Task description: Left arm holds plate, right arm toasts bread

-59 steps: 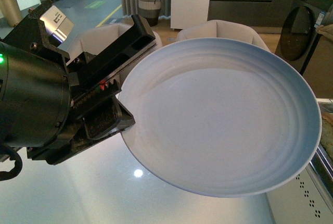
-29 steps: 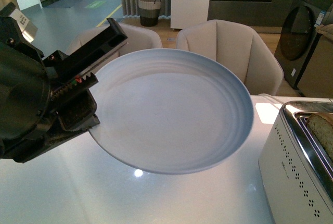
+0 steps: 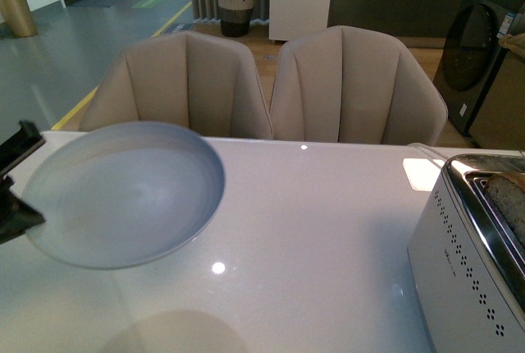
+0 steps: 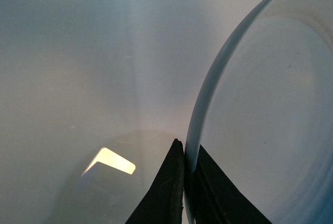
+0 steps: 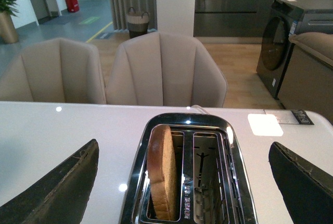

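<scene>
Clamping the round, pale blue-grey plate (image 3: 123,197) by its rim is the left tool (image 4: 188,150); the right tool (image 5: 182,148) gapes wide.

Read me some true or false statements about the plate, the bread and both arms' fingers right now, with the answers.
1. The left fingers clamp the plate by its rim. True.
2. The bread lies on the plate. False: it stands on edge in the toaster.
3. Both toaster slots hold bread. False: one slot is empty.
4. The right fingers are spread apart, holding nothing. True.
</scene>
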### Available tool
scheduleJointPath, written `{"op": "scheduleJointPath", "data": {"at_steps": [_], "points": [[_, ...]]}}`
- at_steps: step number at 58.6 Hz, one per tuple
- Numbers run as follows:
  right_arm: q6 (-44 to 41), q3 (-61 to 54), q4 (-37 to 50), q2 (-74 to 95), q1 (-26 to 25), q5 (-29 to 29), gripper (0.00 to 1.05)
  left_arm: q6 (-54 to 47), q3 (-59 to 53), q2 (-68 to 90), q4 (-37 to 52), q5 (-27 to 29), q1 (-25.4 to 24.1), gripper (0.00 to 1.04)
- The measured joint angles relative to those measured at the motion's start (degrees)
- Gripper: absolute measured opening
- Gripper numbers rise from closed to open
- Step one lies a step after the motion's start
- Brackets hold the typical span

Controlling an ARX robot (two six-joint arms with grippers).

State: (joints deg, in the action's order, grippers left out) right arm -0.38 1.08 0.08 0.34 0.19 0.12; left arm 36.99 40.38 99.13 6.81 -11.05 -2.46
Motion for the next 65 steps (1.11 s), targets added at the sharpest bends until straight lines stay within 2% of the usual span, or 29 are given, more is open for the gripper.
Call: {"op": "scheduleJointPath", "data": {"at_steps": [6,15,21,34,65], "points": [[0.0,0.0,0.0,0.0,0.0,0.0,0.96,-2.9,-1.9,4.3,4.1,-1.1,-4.2,0.03],[0.0,0.0,0.0,0.0,0.0,0.0,0.96,-9.4,-5.7,11.9,12.1,-2.1,-7.2,0.03],[0.0,0.0,0.0,0.0,0.0,0.0,0.96,-12.2,-6.8,17.5,17.6,-2.9,-7.5,0.03],[0.0,0.0,0.0,0.0,0.0,0.0,0.96,-11.9,-7.4,24.9,25.9,-4.6,-7.0,0.03],[0.0,0.0,0.0,0.0,0.0,0.0,0.96,-10.6,-8.5,33.8,36.7,-6.7,-7.3,0.03]]}}
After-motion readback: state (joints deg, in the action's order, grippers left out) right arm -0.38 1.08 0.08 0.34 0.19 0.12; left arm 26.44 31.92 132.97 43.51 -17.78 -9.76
